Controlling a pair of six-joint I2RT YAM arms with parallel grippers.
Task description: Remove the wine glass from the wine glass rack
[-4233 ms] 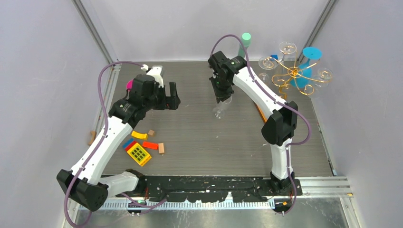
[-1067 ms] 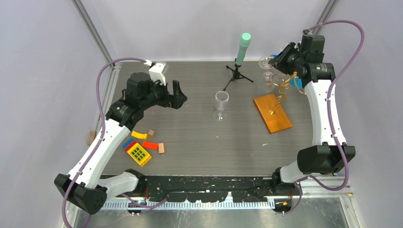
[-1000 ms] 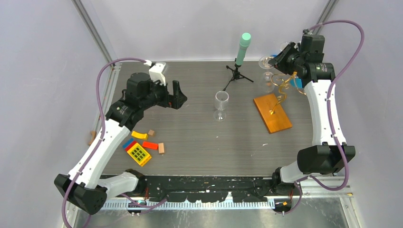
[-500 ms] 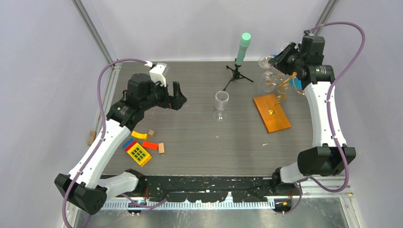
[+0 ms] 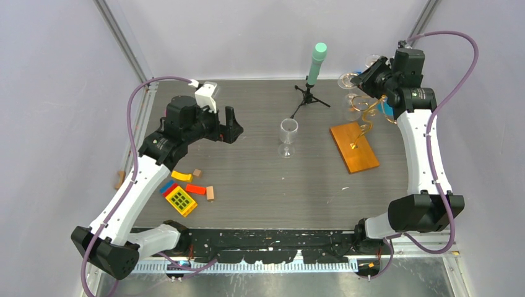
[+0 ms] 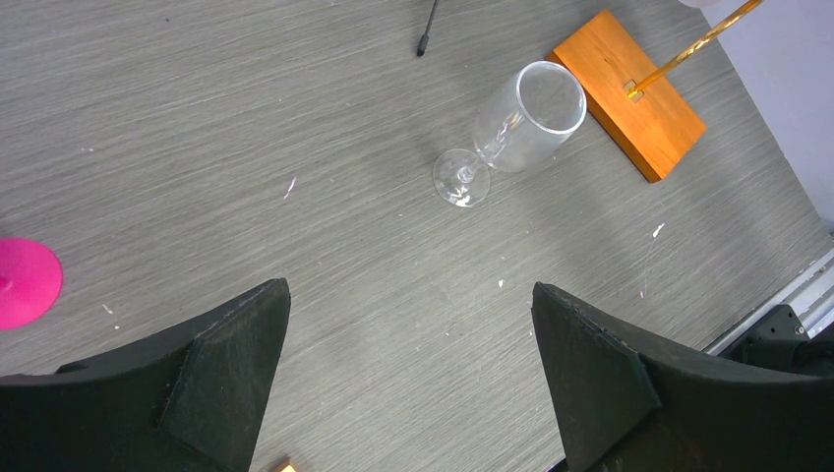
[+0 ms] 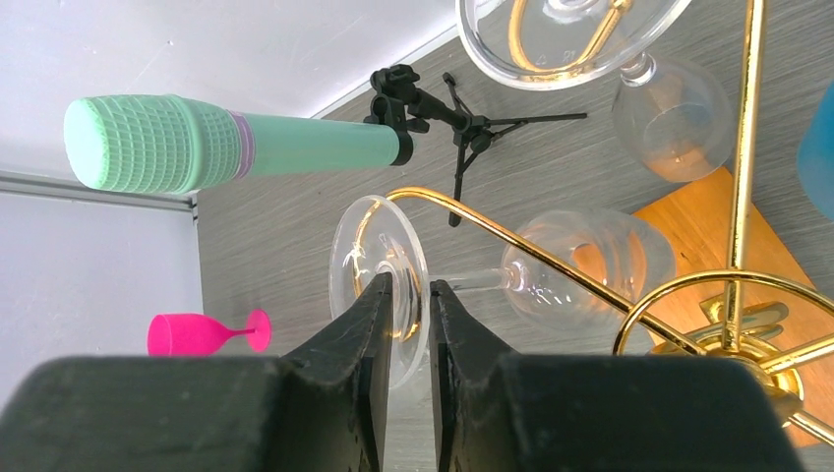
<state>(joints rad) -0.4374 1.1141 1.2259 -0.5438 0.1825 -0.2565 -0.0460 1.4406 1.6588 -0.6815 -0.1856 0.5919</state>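
The wine glass rack (image 5: pixel 366 115) is a gold wire stand on an orange wooden base (image 5: pixel 354 148) at the back right. A clear wine glass (image 7: pixel 590 264) hangs upside down on one curled gold arm (image 7: pixel 492 228). My right gripper (image 7: pixel 411 285) is shut on this glass's round foot (image 7: pixel 352 258), one finger on each face of the disc. In the top view the right gripper (image 5: pixel 366 77) is up among the rack's arms. A second glass (image 7: pixel 570 34) hangs on another arm. My left gripper (image 6: pixel 408 295) hovers open over the table's left, holding nothing.
Another clear wine glass (image 5: pixel 286 136) stands upright mid-table. A black tripod with a mint-green cylinder (image 5: pixel 317 60) stands at the back. A pink goblet (image 7: pixel 202 332) stands at the far left. Coloured blocks (image 5: pixel 182 192) sit front left. A blue object (image 7: pixel 818 138) is behind the rack.
Four seconds ago the right arm was at mid-table by the standing glass; it is now at the rack. Over the last second its jaws stayed shut on the glass's foot. The left arm stayed put.
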